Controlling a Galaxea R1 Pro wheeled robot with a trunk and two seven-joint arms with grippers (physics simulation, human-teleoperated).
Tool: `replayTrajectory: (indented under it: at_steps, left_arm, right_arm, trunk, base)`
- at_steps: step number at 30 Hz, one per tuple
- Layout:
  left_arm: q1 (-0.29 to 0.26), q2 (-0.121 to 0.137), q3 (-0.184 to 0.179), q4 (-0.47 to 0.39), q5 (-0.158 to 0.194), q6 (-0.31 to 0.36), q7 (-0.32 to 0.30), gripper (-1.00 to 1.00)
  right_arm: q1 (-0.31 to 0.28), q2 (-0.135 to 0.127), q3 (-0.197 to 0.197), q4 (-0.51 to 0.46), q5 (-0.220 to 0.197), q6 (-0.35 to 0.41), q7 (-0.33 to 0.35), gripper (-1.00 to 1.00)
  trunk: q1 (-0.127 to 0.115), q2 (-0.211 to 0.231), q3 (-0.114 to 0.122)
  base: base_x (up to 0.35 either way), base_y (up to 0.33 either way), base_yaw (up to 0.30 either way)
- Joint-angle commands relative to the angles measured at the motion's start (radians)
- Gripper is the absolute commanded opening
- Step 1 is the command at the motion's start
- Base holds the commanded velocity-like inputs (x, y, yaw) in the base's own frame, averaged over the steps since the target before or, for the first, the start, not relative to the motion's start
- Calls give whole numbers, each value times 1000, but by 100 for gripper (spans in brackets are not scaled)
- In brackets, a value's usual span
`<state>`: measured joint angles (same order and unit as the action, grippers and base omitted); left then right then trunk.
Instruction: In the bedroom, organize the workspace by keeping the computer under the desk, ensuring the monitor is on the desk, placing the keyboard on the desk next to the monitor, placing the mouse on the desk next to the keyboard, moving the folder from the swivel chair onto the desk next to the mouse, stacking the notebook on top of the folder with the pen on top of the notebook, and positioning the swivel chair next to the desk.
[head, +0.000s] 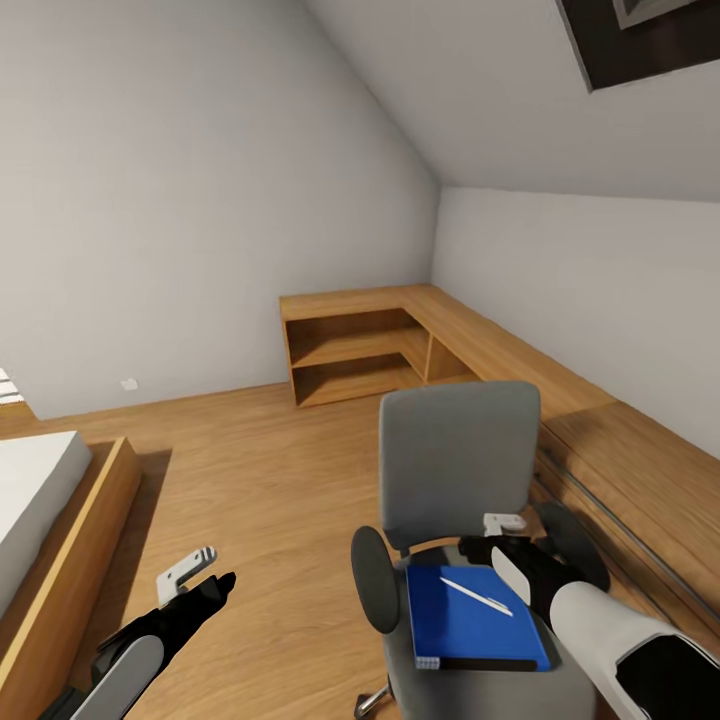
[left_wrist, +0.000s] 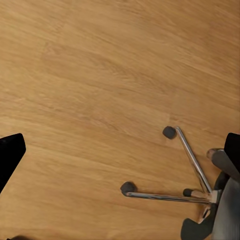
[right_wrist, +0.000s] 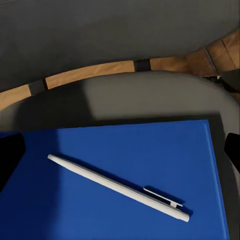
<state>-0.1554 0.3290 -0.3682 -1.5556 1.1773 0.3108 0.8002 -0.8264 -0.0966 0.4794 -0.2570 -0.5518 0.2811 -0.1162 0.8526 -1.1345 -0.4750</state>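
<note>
The right gripper sits at the lower right of the head view, over the far right edge of the swivel chair seat. Its jaws stand apart in the right wrist view, one dark tip at each side edge of the frame with nothing between them, so it is open and holds nothing. Much of it is covered in the head view by its own white forearm, which runs off the lower right corner.

Beneath it lies the folder, a bright-blue rectangle flat on the grey seat, with its near edge cut off at the bottom of the wrist frame. The pen, slim and white with a clip near one end, rests diagonally on top of the folder. In the head view the folder shows a black strip along its near edge, and the pen is a thin pale line on it.

The left gripper hangs at the lower left of the head view above the wood floor, jaws apart and empty. Its wrist view shows the chair's chrome legs and dark castors at lower right, partly cut off.

Low oak shelving lines the far corner; a bed is cropped at the left edge. No writing is legible anywhere.
</note>
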Motion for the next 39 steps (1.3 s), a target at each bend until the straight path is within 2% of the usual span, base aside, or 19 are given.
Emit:
replayTrajectory:
  at_steps: [1, 4, 9, 39]
  left_arm:
    - [-1, 1, -2, -1, 4, 2, 7, 100]
    - [-1, 1, -2, -1, 4, 2, 7, 100]
    - [-1, 1, -2, -1, 4, 2, 7, 100]
    - [-1, 1, -2, -1, 5, 2, 7, 100]
  right_arm:
    - [0, 0, 12, 2, 3, 6, 1, 100]
    - [0, 1, 16, 6, 26, 6, 11, 100]
    - [0, 1, 17, 7, 33, 6, 14, 100]
    - [0, 1, 18, 8, 35, 6, 17, 100]
  trunk:
    - [4, -8, -4]
    - [16, -29, -14]
    - [35, -64, -29]
    - [150, -274, -123]
  base:
    - [0, 0, 0]
    - [0, 0, 0]
    - [0, 0, 0]
    - [0, 0, 0]
